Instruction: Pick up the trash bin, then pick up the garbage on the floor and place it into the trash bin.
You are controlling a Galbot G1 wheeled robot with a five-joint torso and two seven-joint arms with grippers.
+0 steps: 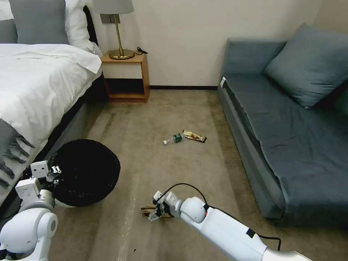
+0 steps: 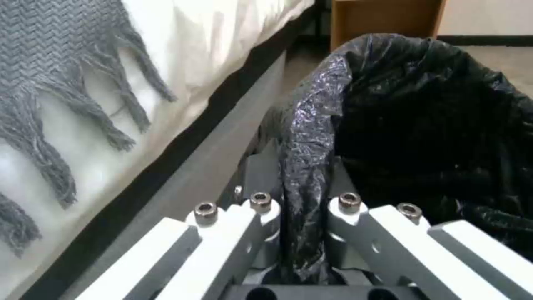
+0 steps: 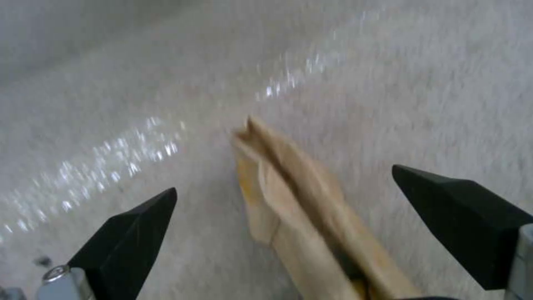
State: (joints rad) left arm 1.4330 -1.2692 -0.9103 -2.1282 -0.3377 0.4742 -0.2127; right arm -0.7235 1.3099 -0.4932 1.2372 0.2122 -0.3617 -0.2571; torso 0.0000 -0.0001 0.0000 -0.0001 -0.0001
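Right now the crumpled brown paper bag lies on the floor directly between the spread black fingertips of the right gripper, which stands wide and holds nothing. Paper like this looks light, soft and easily crushed, so a pinch across its folded ridge should serve, though the thin edges may slide out. Beyond that gripper, well apart, lie the small clear bottle and the candy bar wrapper, almost touching each other. Off to its left, the left gripper is clamped on the rim of the trash bin, whose black liner is slick and crinkly. From the left wrist the pinched fold of liner is plain; from the head it is not. From the right wrist the bag's creases are clear, while the head view gives the layout between bed and sofa
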